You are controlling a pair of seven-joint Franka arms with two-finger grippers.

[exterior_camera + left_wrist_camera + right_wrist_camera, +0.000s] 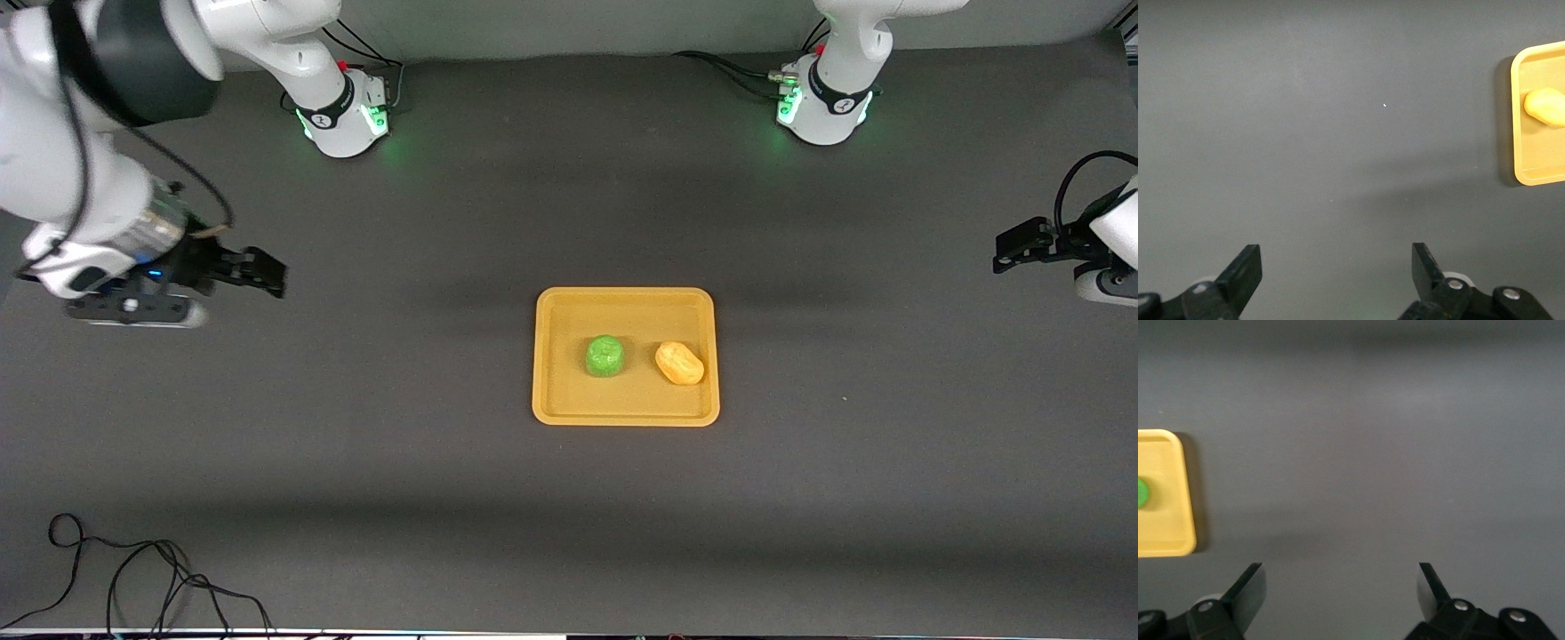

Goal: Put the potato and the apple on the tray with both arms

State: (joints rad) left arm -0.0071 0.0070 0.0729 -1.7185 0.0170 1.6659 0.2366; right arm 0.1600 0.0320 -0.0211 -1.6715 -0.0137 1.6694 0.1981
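Note:
The yellow-orange tray (625, 412) lies at the table's middle. The green apple (605, 356) and the orange potato (679, 363) rest on it side by side, the potato toward the left arm's end. My left gripper (1012, 246) is open and empty, up over bare table at the left arm's end. In the left wrist view (1336, 267) the tray's edge (1521, 150) and the potato (1545, 107) show. My right gripper (262, 271) is open and empty, up over bare table at the right arm's end. In the right wrist view (1340, 587) the tray (1168, 520) and apple (1142, 492) show.
Dark grey mat (400, 400) covers the table. The arm bases (347, 116) (822, 107) stand along the edge farthest from the front camera. A loose black cable (133, 578) lies near the front camera at the right arm's end.

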